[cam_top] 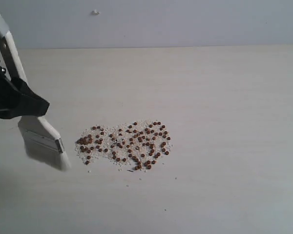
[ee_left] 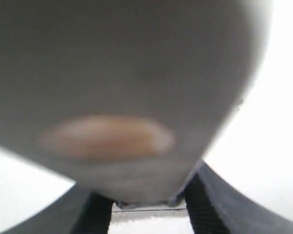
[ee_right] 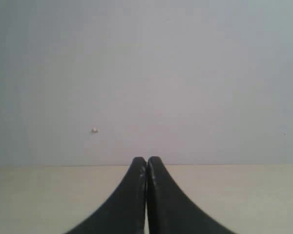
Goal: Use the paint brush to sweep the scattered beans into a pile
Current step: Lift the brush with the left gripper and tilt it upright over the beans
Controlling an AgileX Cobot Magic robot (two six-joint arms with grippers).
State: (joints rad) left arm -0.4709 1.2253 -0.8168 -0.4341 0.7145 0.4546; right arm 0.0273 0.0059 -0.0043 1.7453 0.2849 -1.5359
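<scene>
Clamped on the paint brush (cam_top: 41, 139), the left gripper (cam_top: 31, 108) should, I judge, drag it low and slowly through the beans (cam_top: 124, 144) spread over the middle of the table (cam_top: 224, 97), nearest fringe first, while the right gripper (ee_right: 146, 195) sits pinched together, empty.

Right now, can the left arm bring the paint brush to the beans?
Probably yes. The left pincer holds the paint brush just to the left of the beans, and only bare table lies between them; nothing seems to block the way.

Pale table (cam_top: 234, 122); scattered beans (cam_top: 127, 142), whitish crumbs (cam_top: 139, 123)
</scene>
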